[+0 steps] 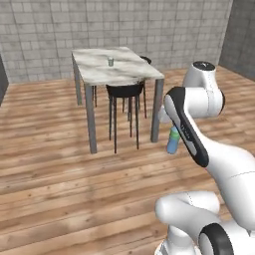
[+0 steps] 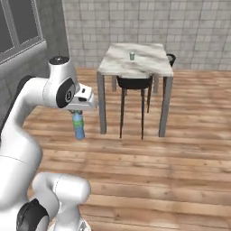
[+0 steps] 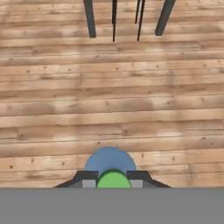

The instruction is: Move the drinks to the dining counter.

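Partly hidden: blue bottle, arm covers its top in left base view; gripper clamped on green cap. Teal cup at 12 on dining counter. No legible labels.

White rounded arm, dark joint rings, black stripe along forearm link

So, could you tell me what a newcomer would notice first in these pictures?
Most striking is the blue bottle hanging by its green cap from the shut gripper, above the wooden floor. Beyond it stands the dining counter with the teal cup already on top and a dark stool tucked under it.
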